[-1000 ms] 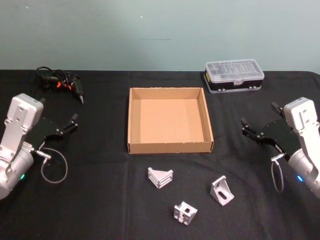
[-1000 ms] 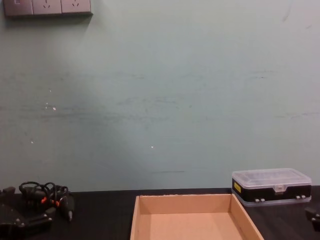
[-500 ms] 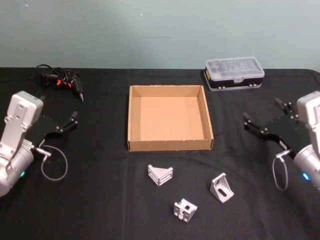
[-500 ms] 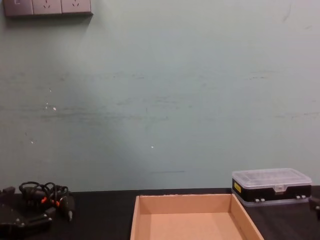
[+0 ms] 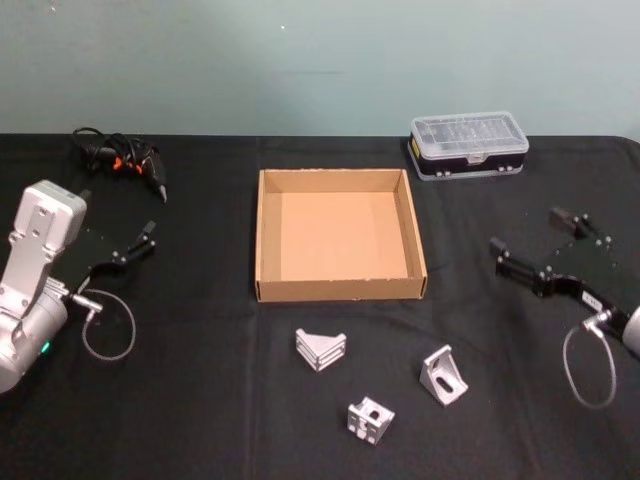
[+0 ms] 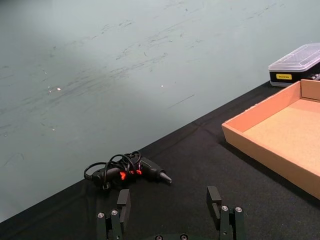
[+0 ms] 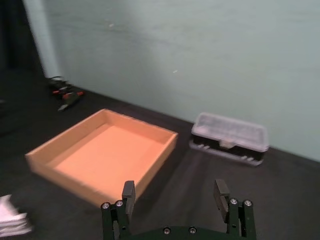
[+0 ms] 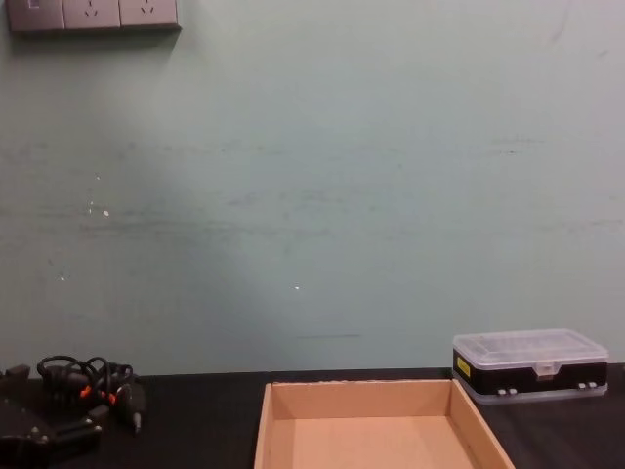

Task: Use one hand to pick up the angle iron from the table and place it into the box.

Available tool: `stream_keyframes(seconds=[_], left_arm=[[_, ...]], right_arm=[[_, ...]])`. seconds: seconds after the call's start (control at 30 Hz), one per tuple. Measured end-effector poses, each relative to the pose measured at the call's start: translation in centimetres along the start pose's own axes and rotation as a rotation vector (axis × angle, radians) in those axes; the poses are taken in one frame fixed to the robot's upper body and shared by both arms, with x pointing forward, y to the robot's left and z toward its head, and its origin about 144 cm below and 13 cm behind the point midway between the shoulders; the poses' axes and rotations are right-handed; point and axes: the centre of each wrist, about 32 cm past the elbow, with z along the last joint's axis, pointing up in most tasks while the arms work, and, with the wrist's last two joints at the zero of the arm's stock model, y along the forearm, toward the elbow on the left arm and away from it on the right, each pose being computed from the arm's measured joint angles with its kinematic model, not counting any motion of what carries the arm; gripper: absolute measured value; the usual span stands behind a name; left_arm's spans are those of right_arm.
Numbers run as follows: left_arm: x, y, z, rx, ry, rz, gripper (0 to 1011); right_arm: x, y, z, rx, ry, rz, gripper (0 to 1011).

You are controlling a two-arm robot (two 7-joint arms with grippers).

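Note:
Three silver angle irons lie on the black table (image 5: 200, 400) in front of the box: one (image 5: 321, 351) nearest it, one (image 5: 444, 376) to the right and one (image 5: 370, 421) closest to me. The tan cardboard box (image 5: 340, 290) sits mid-table with nothing in it. My left gripper (image 5: 118, 225) hovers open at the table's left, far from the irons; its wrist view shows the gripper (image 6: 169, 200) with nothing between the fingers. My right gripper (image 5: 527, 232) hangs open at the right, beside the box, and its own camera shows it (image 7: 174, 192) open, facing the box (image 7: 65, 172).
A black case with a clear lid (image 5: 468, 146) stands at the back right, seen again as the case (image 8: 532, 363) behind the box (image 8: 361, 389). A black corded tool (image 5: 125, 162) lies at the back left. Bare tabletop surrounds the irons.
My right arm has drawn back to the right in the head view, carrying its open gripper away from the box. The left arm has barely shifted.

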Motion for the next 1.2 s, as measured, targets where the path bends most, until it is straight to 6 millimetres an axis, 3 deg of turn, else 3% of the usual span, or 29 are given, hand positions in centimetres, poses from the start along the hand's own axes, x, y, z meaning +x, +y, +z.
stream_keyframes(seconds=[0.2,0.6,0.9,1.2], left_arm=[[0.0,0.0,0.0,0.000,0.000,0.000,1000],[0.0,0.0,0.0,0.000,0.000,0.000,1000],[0.0,0.0,0.0,0.000,0.000,0.000,1000],[0.0,0.0,0.0,0.000,0.000,0.000,1000]], right_arm=[[-0.1,-1.7,1.6,-0.077,0.062,0.120,1003],[-0.9,-2.9,2.3,-0.179,0.109,0.242,1003],[-1.7,-3.0,1.9,-0.262,0.115,0.286,1003],[-2.7,-2.3,0.1,-0.328,0.135,0.298,1003]])
